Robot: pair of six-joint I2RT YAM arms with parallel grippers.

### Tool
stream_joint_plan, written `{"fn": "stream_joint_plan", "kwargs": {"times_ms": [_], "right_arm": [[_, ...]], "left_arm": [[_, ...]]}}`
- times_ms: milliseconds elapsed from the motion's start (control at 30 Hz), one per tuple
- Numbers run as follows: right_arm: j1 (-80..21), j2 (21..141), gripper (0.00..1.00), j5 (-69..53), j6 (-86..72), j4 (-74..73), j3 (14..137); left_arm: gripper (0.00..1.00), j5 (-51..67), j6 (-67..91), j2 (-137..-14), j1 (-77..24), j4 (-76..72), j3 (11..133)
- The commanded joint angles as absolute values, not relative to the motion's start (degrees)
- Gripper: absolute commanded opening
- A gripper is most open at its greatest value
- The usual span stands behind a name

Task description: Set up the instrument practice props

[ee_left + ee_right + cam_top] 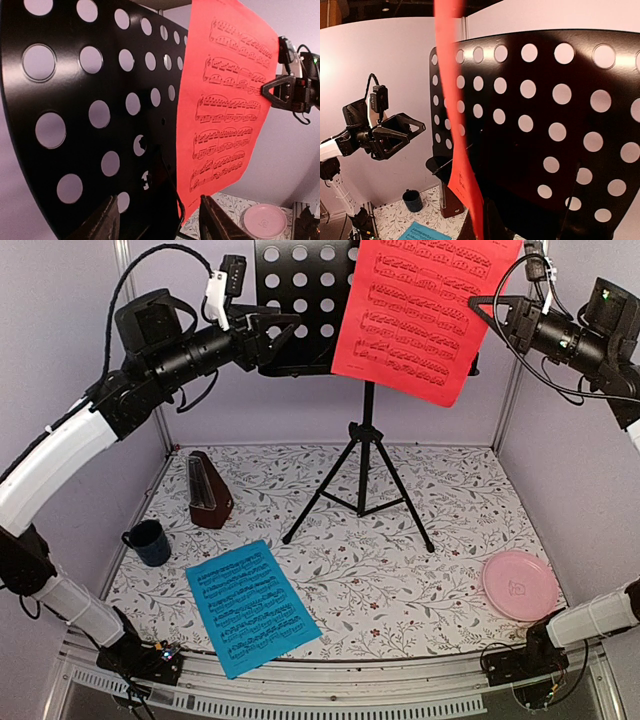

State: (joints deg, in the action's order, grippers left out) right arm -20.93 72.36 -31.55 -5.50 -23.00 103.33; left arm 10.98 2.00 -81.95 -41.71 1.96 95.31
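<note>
Briefly, item by item, as the room stood.

Stand (300, 300): upright on its tripod at the back middle of the counter (400, 560). The perforated desk was raised to arm height, so either arm could reach it from its own side.

Red sheet (425, 310): held up in the air in front of the right half of the desk, tilted, with its right and lower edges hanging past the metal. It was not yet square, and I judged it to be mid-placement.

Right jaws: closed, pinching the red sheet's right edge, by the look of it to carry the paper to the desk.

Left jaws: partly open, nothing held. They sat low at the desk's left side, with the fingers (107, 220) either side of its lower edge in the wrist view. Whether they touched the metal I could not tell. They were likely there to take the red sheet's left side.

Cyan sheet (250, 605): flat on the counter, front left, askew, its near corner at the front edge. It was probably meant for the desk's uncovered left half.

Metronome (208, 490): upright at the left, just behind the mug (150, 542), well apart from the tripod legs.

Plate (520, 585): front right, no part in the job.

Risk: thin paper gripped at one edge could buckle, or slip off the ledge on release.
</note>
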Motion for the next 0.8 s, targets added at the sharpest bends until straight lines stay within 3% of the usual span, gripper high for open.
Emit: {"fn": "stream_joint_plan", "kwargs": {"times_ms": [0, 500, 767], "right_arm": [[-19.9, 73.3, 0.0, -25.7, -4.9, -23.5, 107.1], [-19.2, 75.1, 0.0, -19.4, -2.7, -22.7, 108.4], [-19.2, 75.6, 0.0, -17.9, -2.3, -21.2, 107.7]], "left_arm": [[0.54, 5.9, -1.5, -87.9, -43.5, 8.6, 104.7], [0.52, -10.6, -7.8, -101.5, -50.7, 21.6, 121.9], [0.39, -14.0, -8.2, -103.9, -51.9, 22.4, 124.2]]}}
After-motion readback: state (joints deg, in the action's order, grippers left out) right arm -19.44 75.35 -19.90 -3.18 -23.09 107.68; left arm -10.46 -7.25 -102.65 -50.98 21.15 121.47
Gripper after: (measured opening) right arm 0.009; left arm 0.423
